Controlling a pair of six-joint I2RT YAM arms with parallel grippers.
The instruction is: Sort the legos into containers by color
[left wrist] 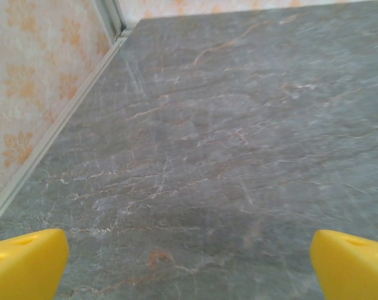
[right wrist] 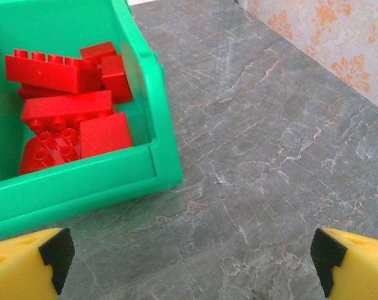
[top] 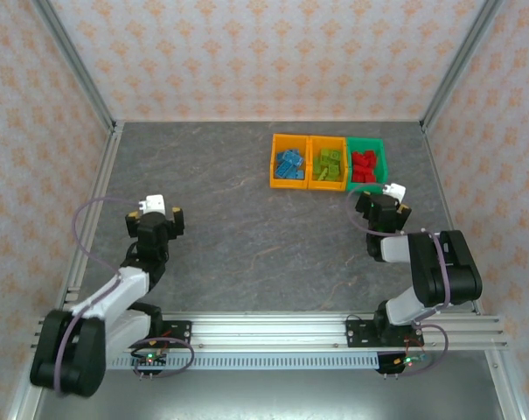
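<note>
A: Fingers (right wrist: 26, 265) on the right gripper (right wrist: 192, 259), how do they stand?

B: Spread wide, nothing between them. They hover low over the table (right wrist: 270, 156), just short of the near wall of the green bin (right wrist: 82, 184), where the red bricks (right wrist: 67, 112) lie in a heap.

A: And the left gripper (left wrist: 189, 265)?

B: Also wide open and holding nothing, over bare grey table on the left, well apart from the bins.

A: Where are the other legos?

B: From above, the blue bricks (top: 289, 164) sit in the left orange-yellow bin (top: 274, 162) and the lime green bricks (top: 328, 164) in the middle orange-yellow bin (top: 328, 186), with red on the right. Every brick I can make out lies with its own colour.

A: So the sorting looks finished?

B: I'd judge so; what's left is backing away cleanly. The right arm should lift before it pulls back, because the bin looks light and a finger catching that wall could slide or tip it. Go slowly, jaws open, and scan the table for strays before resting
</note>
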